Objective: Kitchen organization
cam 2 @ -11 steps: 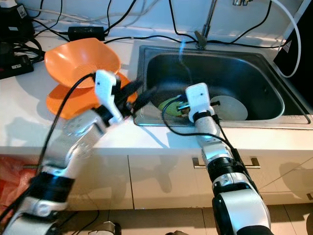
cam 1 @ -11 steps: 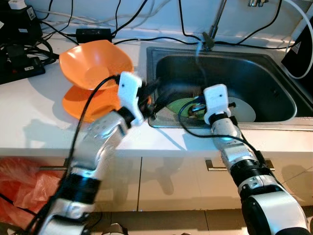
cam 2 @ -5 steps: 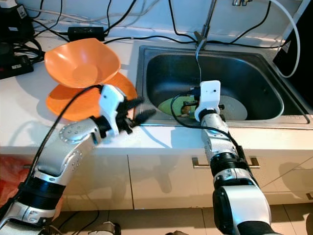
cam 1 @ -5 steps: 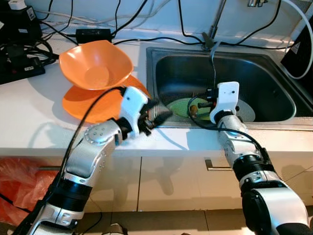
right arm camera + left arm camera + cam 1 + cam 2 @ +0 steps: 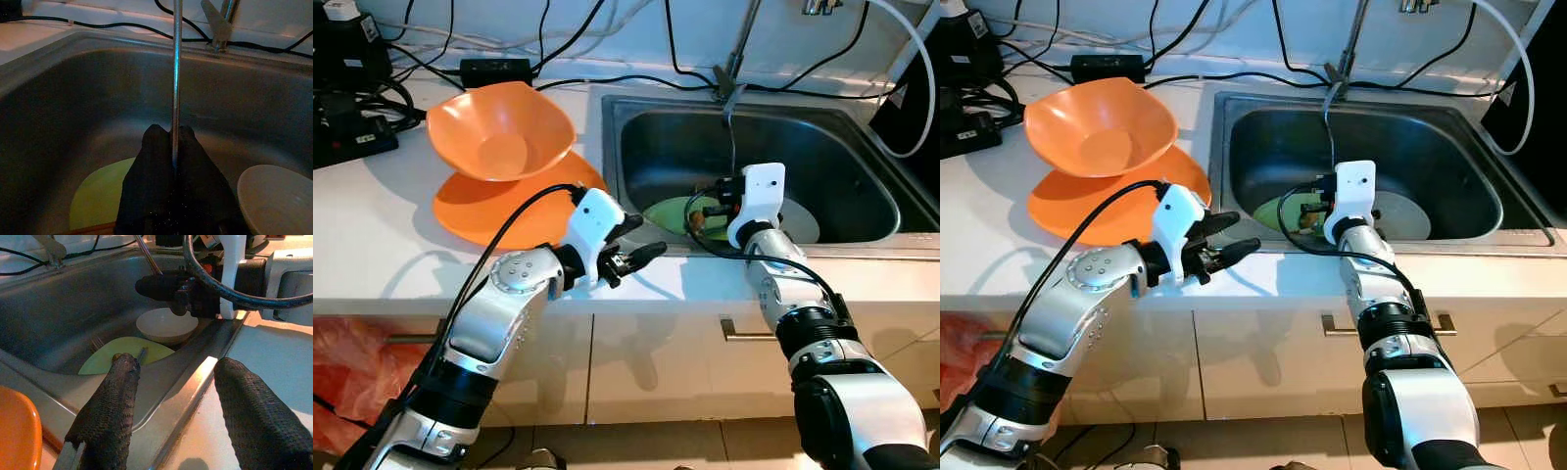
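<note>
Since a second ago the left gripper (image 5: 641, 238) has drawn back from the sink (image 5: 862, 147) rim to hover over the white countertop (image 5: 372, 245) in front of it, while the right gripper (image 5: 166, 161) has kept a thin metal utensil (image 5: 176, 73) upright. Its fingers are pressed together on the slim shaft, which rises straight from between them; whether it is a fork or a spoon cannot be told. The left gripper's fingers (image 5: 110, 411) are spread wide and touch nothing. Its wrist view looks into the sink at a light green plate (image 5: 122, 355) beside a white dish (image 5: 166, 325). On the countertop to the left, an orange bowl (image 5: 499, 132) sits tilted on an orange plate (image 5: 499, 211).
</note>
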You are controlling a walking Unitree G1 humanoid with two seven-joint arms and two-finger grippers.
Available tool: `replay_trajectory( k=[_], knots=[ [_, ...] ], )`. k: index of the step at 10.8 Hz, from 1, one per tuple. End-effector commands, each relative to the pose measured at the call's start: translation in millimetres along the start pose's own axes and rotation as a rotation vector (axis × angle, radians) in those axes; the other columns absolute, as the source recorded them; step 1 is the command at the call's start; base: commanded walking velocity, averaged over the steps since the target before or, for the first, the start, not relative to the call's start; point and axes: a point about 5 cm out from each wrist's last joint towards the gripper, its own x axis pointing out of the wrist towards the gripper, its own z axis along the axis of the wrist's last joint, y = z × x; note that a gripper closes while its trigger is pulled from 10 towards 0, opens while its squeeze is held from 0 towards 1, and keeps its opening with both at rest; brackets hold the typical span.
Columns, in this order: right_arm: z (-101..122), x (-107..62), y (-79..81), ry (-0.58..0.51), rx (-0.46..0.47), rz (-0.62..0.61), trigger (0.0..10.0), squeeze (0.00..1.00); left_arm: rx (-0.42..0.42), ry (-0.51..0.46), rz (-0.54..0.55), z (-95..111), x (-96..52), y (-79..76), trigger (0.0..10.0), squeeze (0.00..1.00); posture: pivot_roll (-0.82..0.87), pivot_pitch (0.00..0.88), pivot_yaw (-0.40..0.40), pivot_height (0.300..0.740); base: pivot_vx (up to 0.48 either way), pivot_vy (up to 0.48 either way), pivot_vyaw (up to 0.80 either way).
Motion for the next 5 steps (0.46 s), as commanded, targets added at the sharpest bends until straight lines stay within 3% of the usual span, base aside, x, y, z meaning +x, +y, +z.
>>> replay_trajectory(
  k=[1,2,3,5],
  knots=[
    [-25.4,-7.0,4.7,0.107,0.042,0.019,10.0,0.0,0.015,0.009,-0.027,0.6,0.8,-5.4,10.0,0.0,0.09,0.067,-0.082,0.74,0.0,0.0,0.0],
    [-25.7,-7.2,5.8,0.107,0.045,0.026,10.0,0.61,0.015,0.011,-0.027,0.3,1.4,-6.0,10.0,0.0,0.09,0.067,-0.083,0.74,0.0,0.0,0.0],
    [-26.3,-7.4,6.3,0.111,0.046,0.028,10.0,0.94,0.015,0.011,-0.025,0.8,1.7,-6.2,10.0,0.0,0.09,0.069,-0.083,0.74,0.0,0.0,0.0],
    [-27.2,-7.6,6.9,0.116,0.045,0.028,10.0,0.89,0.016,0.011,-0.024,1.2,2.2,-6.5,10.0,0.0,0.1,0.071,-0.084,0.74,0.0,0.0,0.0]
  ],
)
